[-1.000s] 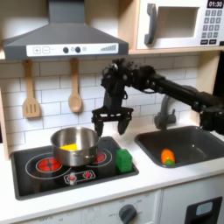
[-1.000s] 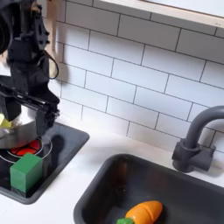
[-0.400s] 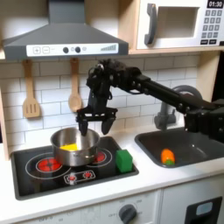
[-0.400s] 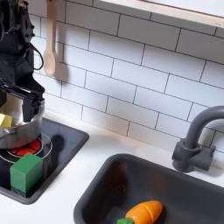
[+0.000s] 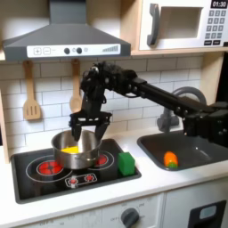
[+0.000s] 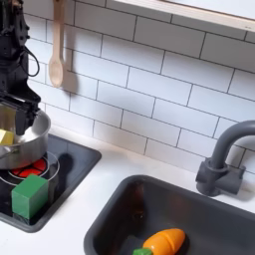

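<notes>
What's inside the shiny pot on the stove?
Inside the shiny pot sits something yellow; what it is stays unclear. The open claw hangs just above the pot's rim. The pot's near wall covers its bottom.

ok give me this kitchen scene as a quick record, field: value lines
gripper: open, fingers spread above the steel pot
steel pot: on the stove, a yellow item inside
stove: black, with red burner rings
green block: on the stove, on the first exterior view's right of the pot
sink: holds a toy carrot
wall: wooden spoon hanging on white tile
</notes>
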You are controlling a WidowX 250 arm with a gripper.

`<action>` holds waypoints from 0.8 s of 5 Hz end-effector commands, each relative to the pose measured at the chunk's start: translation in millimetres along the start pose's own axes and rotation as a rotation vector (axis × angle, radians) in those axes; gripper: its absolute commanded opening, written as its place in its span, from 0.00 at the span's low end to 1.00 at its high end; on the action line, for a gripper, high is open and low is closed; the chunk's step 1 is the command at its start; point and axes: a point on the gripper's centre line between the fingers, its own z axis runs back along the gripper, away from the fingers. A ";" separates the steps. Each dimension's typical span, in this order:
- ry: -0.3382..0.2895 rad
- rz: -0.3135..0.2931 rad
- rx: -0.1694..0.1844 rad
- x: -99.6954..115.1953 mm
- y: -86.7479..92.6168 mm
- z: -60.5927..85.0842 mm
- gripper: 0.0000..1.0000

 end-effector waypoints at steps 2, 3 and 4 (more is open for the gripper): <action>-0.005 0.049 0.023 -1.7 21.2 -10.9 1.00; -0.023 0.051 0.028 0.8 22.5 -10.5 1.00; -0.031 0.052 0.039 3.2 25.2 -11.4 1.00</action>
